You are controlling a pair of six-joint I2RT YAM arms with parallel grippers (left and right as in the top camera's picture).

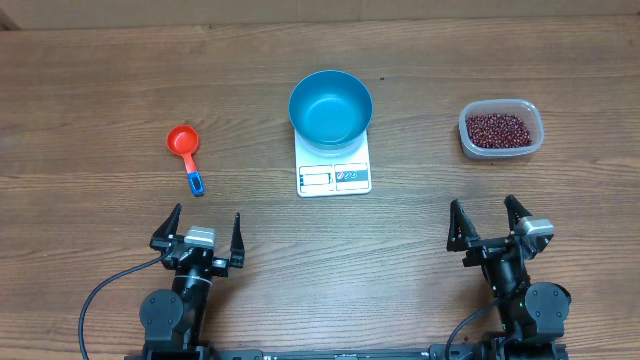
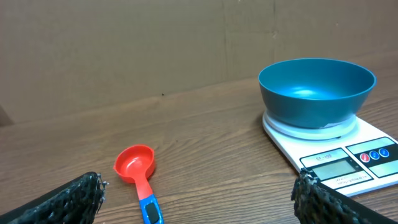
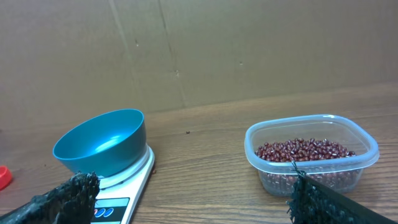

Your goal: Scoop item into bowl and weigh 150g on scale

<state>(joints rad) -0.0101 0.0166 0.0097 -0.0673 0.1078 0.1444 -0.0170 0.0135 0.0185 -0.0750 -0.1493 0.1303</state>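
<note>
"While both arms sit at the near edge of the table [image 1: 90, 70], what are my claws doing?"

"Your left gripper [image 1: 207, 213] is spread wide and has hold of nothing. In its wrist view you see the red scoop on the wood between the two black fingers [image 2: 65, 202]. Your right gripper [image 1: 483, 202] is the same, jaws fully apart and gripping nothing."

"Where are the beans?"

"You'll find the beans [image 1: 497, 130] in the clear plastic tub [image 1: 465, 138], far right on the table and almost straight ahead of your right claw, though well apart from it. Nearly every bean you can see lies inside that tub as a loose maroon heap."

"And the bowl?"

"Your blue bowl [image 1: 331, 105] stands upright on the white scale [image 1: 335, 177] at the middle of the table, covering the far part of the platform. The display and buttons sit on the edge facing you. From here you cannot read the display."

"Anything on the left?"

"You have the red scoop [image 1: 184, 142] there, lying flat on the wood well to the left of the scale. Its cup points away from you and its blue-tipped handle points back toward your left claw. Nothing is touching it."
</note>
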